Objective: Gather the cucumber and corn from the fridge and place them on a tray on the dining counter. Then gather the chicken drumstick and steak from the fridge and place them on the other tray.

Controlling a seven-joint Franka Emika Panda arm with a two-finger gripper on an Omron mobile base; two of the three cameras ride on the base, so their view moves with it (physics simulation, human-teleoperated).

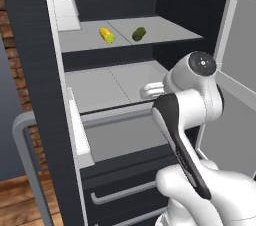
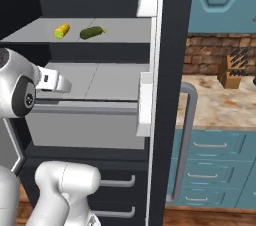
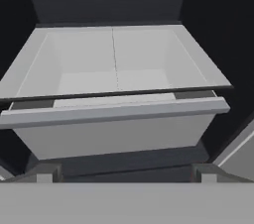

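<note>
The fridge [image 1: 30,45] stands open, its dark door edge [image 2: 172,45] to the right. On its upper grey shelf lie the yellow corn [image 1: 106,35] [image 2: 62,31] and, just to its right, the dark green cucumber [image 1: 139,33] [image 2: 92,32], a little apart. My gripper [image 3: 126,176] is open with nothing between its fingers. It faces the shelf and white bin [image 3: 114,114] one level below the vegetables. My hand [image 2: 52,81] hovers in front of that lower shelf. The chicken drumstick, steak, trays and dining counter are out of view.
White door bins [image 1: 65,2] [image 2: 145,105] jut from both open doors, which carry silver bar handles [image 1: 25,160] [image 2: 187,135]. Dark drawers [image 1: 117,192] sit below. To the right a stone counter holds a knife block [image 2: 232,72] above teal cabinets [image 2: 210,170].
</note>
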